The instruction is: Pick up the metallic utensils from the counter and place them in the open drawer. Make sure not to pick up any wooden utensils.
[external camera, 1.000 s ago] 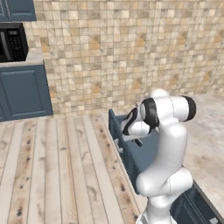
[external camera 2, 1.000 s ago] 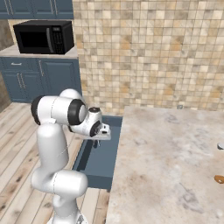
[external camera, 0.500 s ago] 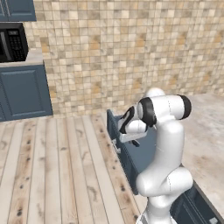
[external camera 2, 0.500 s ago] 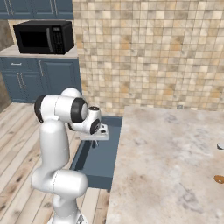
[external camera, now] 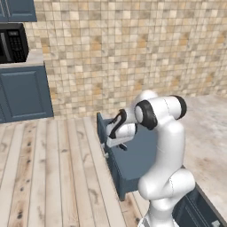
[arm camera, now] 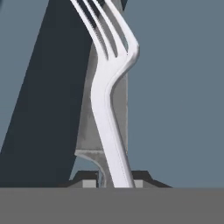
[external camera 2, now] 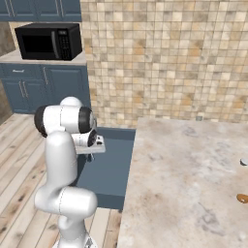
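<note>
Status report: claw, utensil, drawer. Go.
Claw shut on metal fork, tines pointing away. Hanging over the open drawer. Nothing in the way below.

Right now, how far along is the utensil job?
Done: hard to confirm. A flat grey piece behind the fork in the hand view may already lie in the open drawer.
In hand: the claw is shut on a silvery fork, hanging over the drawer.
Left: release it. A grey item sits at the counter edge, near an orange-brown piece that should stay.
</note>
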Robot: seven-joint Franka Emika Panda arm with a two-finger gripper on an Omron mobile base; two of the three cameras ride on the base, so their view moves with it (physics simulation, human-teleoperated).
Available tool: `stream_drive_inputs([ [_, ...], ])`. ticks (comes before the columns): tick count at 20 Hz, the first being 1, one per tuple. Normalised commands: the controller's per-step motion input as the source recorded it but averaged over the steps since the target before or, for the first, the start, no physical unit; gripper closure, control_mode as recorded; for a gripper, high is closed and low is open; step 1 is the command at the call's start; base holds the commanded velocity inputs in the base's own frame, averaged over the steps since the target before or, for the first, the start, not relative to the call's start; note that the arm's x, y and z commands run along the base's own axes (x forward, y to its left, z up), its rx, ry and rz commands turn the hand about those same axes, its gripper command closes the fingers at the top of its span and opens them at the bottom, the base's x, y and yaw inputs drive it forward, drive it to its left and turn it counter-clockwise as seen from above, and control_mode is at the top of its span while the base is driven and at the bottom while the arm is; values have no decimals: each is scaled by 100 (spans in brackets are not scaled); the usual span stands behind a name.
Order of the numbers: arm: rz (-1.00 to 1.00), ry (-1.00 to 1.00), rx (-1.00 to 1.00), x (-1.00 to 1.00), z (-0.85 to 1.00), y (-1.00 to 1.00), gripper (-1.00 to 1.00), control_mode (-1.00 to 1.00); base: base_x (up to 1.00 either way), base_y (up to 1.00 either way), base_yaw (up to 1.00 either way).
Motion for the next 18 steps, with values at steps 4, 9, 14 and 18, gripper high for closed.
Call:
stream_drive_inputs([
  [4, 0, 0, 0, 0, -82, 99, 100, -100, 0, 0, 0],
  [9, -4, 8, 3, -6, -14, 17, 100, -100, 0, 0, 0],
  [14, -20, 22, 15, -28, 16, -54, 100, -100, 0, 0, 0],
  [18, -23, 10, 15, -18, 48, -66, 100, -100, 0, 0, 0],
])
